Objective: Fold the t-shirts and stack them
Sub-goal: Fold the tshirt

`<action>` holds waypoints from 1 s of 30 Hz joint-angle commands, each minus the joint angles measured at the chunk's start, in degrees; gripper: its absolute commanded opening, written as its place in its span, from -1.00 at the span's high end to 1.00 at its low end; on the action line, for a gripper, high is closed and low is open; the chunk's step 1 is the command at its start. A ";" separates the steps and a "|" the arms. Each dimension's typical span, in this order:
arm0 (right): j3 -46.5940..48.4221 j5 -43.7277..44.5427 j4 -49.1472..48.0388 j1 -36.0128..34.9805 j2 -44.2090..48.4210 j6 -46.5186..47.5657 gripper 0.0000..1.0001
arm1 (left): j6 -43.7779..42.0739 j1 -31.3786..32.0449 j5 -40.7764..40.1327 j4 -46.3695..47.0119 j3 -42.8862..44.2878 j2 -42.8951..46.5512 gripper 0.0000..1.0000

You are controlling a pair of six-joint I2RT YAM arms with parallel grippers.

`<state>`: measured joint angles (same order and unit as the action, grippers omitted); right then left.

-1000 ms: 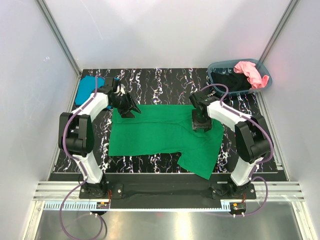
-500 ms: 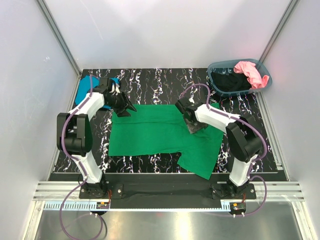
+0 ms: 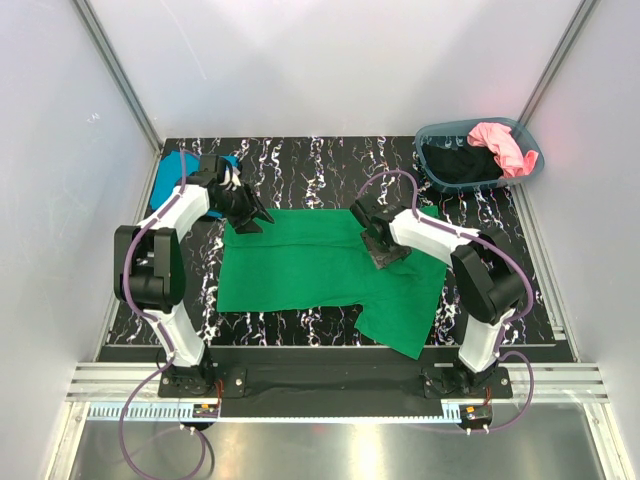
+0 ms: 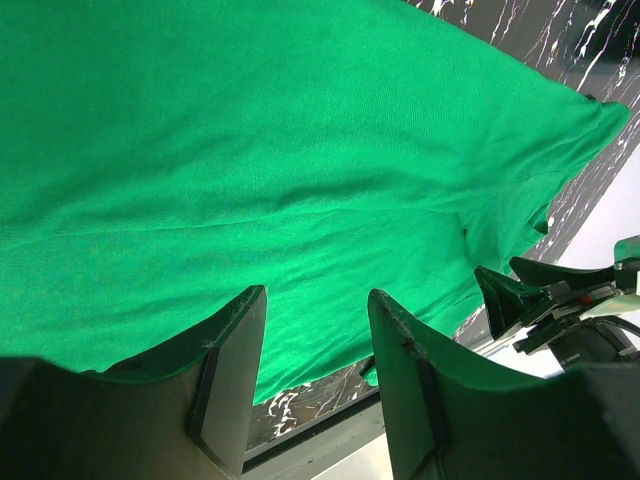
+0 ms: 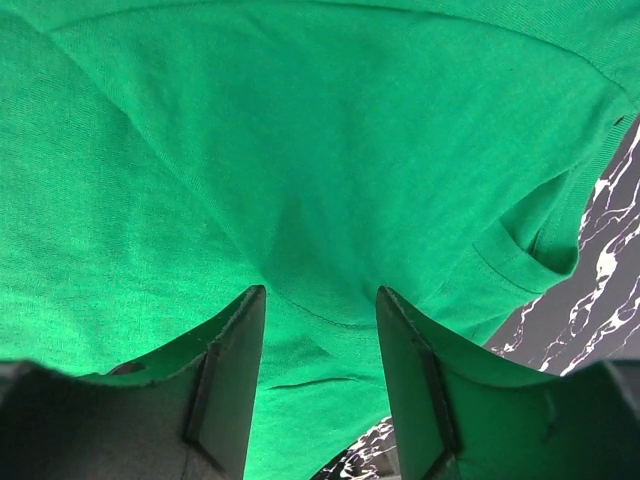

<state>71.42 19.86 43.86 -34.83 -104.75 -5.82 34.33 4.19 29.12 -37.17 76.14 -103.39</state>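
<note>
Green t-shirt laid out flat on the counter; left hand at its far left corner and right hand over its far right portion, both spread wide over the cloth, seemingly poised to pinch edges for folding

You have bright, even light from overhead and only soft shadows. Beyond the right gripper the green t-shirt is sharp; the gripper's fingers are dark and slightly soft.
</note>
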 commanded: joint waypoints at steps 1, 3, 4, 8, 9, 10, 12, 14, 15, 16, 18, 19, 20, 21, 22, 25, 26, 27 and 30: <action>-0.14 -0.96 -1.75 -0.42 1.39 1.16 -0.08 | -0.22 -0.14 0.49 1.57 0.50 0.39 -0.01; -0.14 -1.05 -2.02 -0.50 1.04 1.52 -0.04 | -0.31 -0.14 0.58 1.49 0.50 0.21 0.00; -0.14 -0.96 -2.19 -0.50 0.60 1.95 -0.03 | -0.31 -0.14 0.58 1.48 0.59 0.12 0.00; -0.05 -0.52 -2.81 -0.68 0.07 2.75 0.07 | -0.40 -0.14 0.41 1.40 1.03 -0.05 0.00; 0.12 -0.61 -2.72 -0.68 0.07 2.75 0.13 | -0.40 -0.14 0.41 1.31 1.03 -0.05 0.00; 0.13 -0.70 -2.64 -0.68 -0.10 2.84 0.16 | -0.40 -0.23 0.32 1.05 1.29 -0.05 0.01; -0.05 -1.22 -2.81 -0.68 -0.19 3.18 0.14 | -0.31 -0.23 0.23 1.13 1.38 -0.05 0.01; -0.22 -2.19 -3.33 -0.68 -0.10 3.45 0.09 | -0.22 -0.23 0.23 1.05 1.38 0.03 0.01; -0.31 -2.45 -3.43 -0.68 -0.37 3.54 0.07 | -0.14 -0.23 0.23 1.13 1.38 0.03 0.01; -0.31 -2.54 -3.43 -0.68 -0.63 3.45 0.07 | -0.14 -0.23 0.23 1.22 1.38 0.03 0.01; -0.05 -2.72 -3.16 -0.77 -1.51 3.10 0.13 | -0.14 -0.23 0.23 1.13 1.29 0.12 0.02; 0.04 -2.72 -3.25 -0.59 -1.60 3.01 0.30 | -0.14 -0.23 0.06 1.13 1.29 0.04 0.02; 0.21 -2.63 -3.25 -0.68 -1.69 2.84 0.44 | -0.22 -0.32 0.06 1.13 0.94 0.12 0.02; 0.47 -2.54 -3.08 -0.59 -1.69 2.84 0.55 | -0.22 -0.32 0.06 1.13 0.94 0.21 0.02; 0.83 -2.80 -2.90 -0.59 -1.69 2.75 0.83 | -0.22 -0.32 -0.12 1.13 0.77 0.21 0.02; 3.19 -4.56 -0.19 -0.33 -1.42 2.40 1.00 | -0.14 -0.41 -0.03 1.22 0.59 0.12 0.03; 5.03 -5.52 0.52 -0.15 -1.25 2.14 1.00 | -0.05 -0.41 0.05 1.31 0.50 0.04 0.03; 5.83 -7.53 1.22 0.02 -0.72 1.35 1.00 | 0.04 -0.41 0.06 1.48 0.50 -0.05 0.03; 8.12 -11.50 3.25 2.39 -0.28 -1.28 1.00 | 0.74 -0.41 0.40 2.27 0.33 -0.14 0.03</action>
<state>75.40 13.37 44.97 -34.44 -106.63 -4.19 34.46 4.08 29.12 -37.12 76.14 -103.39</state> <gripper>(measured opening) 0.011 0.488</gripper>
